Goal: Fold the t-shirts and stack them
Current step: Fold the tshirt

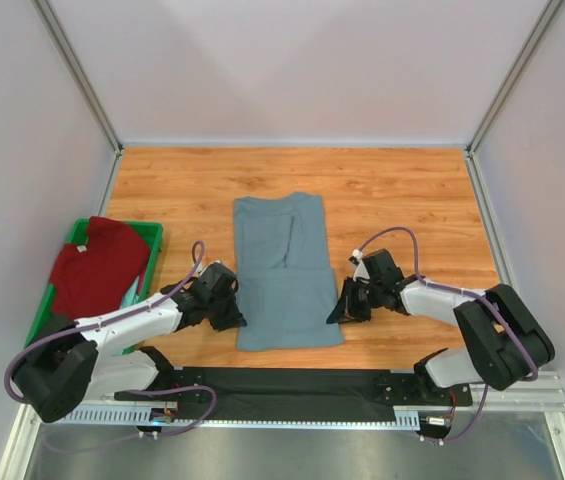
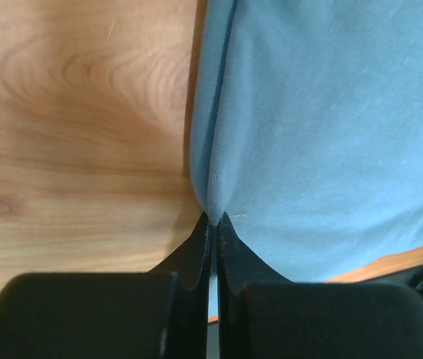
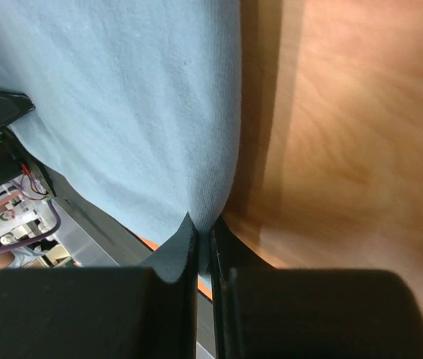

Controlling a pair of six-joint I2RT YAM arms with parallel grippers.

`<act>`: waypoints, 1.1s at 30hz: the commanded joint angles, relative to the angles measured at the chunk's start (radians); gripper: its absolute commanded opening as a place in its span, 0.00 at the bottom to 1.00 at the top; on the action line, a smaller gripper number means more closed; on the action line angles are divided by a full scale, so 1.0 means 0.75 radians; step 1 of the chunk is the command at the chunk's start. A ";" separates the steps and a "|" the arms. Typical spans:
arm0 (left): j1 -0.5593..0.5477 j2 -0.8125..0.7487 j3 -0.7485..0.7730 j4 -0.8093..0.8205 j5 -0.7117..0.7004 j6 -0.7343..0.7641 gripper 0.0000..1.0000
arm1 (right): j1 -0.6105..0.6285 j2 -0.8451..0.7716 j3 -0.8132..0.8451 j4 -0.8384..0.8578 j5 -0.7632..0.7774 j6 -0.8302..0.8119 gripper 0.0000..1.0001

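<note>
The label (image 1: 81, 249) on the red t-shirt (image 1: 102, 270) is illegible.

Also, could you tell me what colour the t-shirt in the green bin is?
It is a dark red t-shirt, clearest in the top external view.

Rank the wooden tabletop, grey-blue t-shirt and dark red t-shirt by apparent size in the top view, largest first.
1. wooden tabletop
2. grey-blue t-shirt
3. dark red t-shirt, bunched in the green bin

Lab test cell: white panel walls (image 1: 302, 60), aluminium frame (image 1: 75, 70).
</note>
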 commanded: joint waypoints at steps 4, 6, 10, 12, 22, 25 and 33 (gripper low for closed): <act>0.000 -0.143 -0.037 -0.233 0.020 0.007 0.00 | 0.005 -0.178 -0.012 -0.202 0.089 -0.048 0.00; 0.000 -0.194 0.006 -0.276 0.016 0.011 0.00 | 0.003 -0.195 0.014 -0.249 0.077 -0.050 0.00; 0.013 -0.196 0.128 -0.360 0.003 0.023 0.00 | -0.013 -0.181 0.143 -0.321 0.064 -0.065 0.00; 0.063 -0.170 0.202 -0.378 0.020 0.048 0.00 | -0.030 -0.164 0.210 -0.368 0.052 -0.081 0.00; 0.479 0.143 0.613 -0.354 0.253 0.307 0.00 | -0.154 0.177 0.750 -0.548 -0.052 -0.161 0.00; 0.516 0.307 0.795 -0.374 0.294 0.371 0.00 | -0.171 0.308 0.940 -0.593 -0.069 -0.181 0.00; 0.606 0.642 1.141 -0.423 0.378 0.436 0.00 | -0.253 0.637 1.272 -0.652 -0.206 -0.132 0.00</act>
